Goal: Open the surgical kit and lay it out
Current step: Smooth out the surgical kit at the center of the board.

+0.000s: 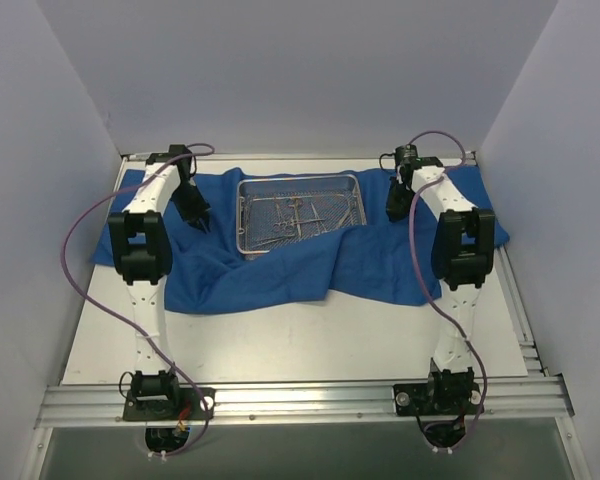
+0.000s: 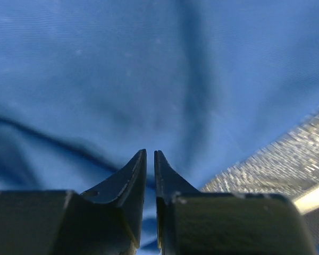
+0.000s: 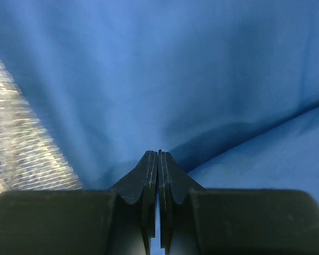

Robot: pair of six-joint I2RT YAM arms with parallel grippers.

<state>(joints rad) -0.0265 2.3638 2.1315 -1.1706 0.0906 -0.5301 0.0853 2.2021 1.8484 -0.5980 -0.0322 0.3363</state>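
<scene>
Centrally, the mesh tray [image 1: 300, 179] sits on the spread blue cloth [image 1: 240, 275], far across the worktop [image 1: 280, 340], long axis left to right, instruments [image 1: 292, 212] inside; my left tool [image 1: 200, 222] shows a slit, whether clamping cloth I cannot tell; my right tool [image 1: 393, 212] is pressed together.

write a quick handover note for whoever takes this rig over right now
left gripper: low over the blue wrap, just left of the mesh tray. Fingers a sliver apart; can't tell if cloth is pinched.
right gripper: shut, nothing visibly in it, low over the wrap just right of the tray.
done: wrap is open and spread under the tray, near edge rumpled.
left: instruments all lie in the tray; none laid out on the cloth yet.
</scene>
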